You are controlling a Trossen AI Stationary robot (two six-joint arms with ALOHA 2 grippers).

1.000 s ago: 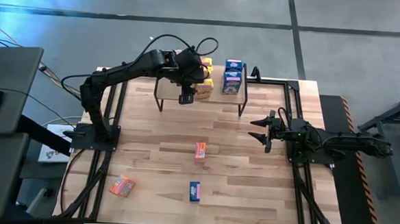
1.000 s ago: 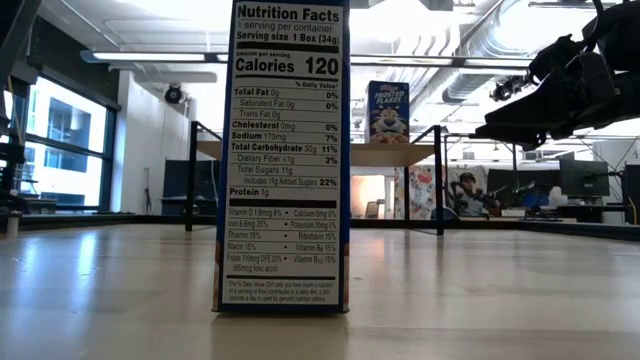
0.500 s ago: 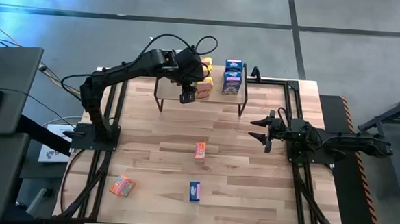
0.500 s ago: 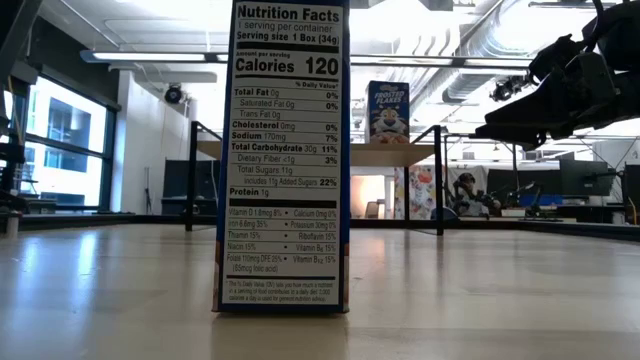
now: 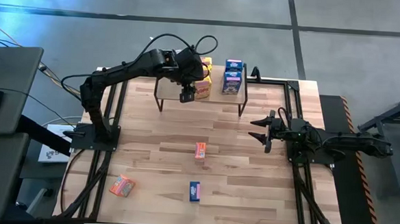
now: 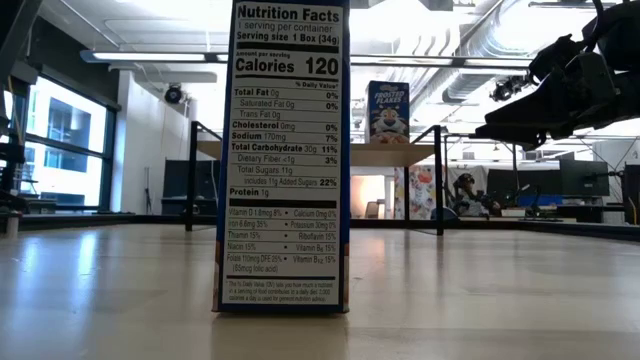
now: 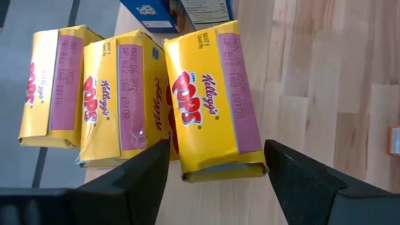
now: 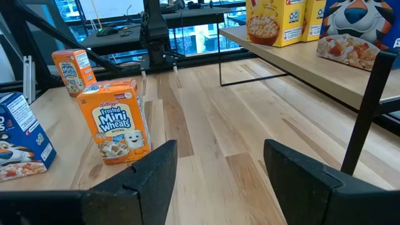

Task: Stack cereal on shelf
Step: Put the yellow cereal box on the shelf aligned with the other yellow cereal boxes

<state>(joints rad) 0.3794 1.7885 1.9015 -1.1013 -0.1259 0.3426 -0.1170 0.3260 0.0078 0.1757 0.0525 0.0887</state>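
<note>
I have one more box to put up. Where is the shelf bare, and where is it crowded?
The shelf is bare left of the yellow boxes. Yellow and blue boxes crowd its right half, where the left gripper hovers.

The desk (image 5: 239,155) is seen as pale, smooth wooden planks with a soft sheen. The shelf (image 8: 300,65) is formed of a light wooden top on thin matt black metal legs. The yellow cereal boxes (image 7: 209,100) are printed cardboard, slightly glossy, with creased ends.
</note>
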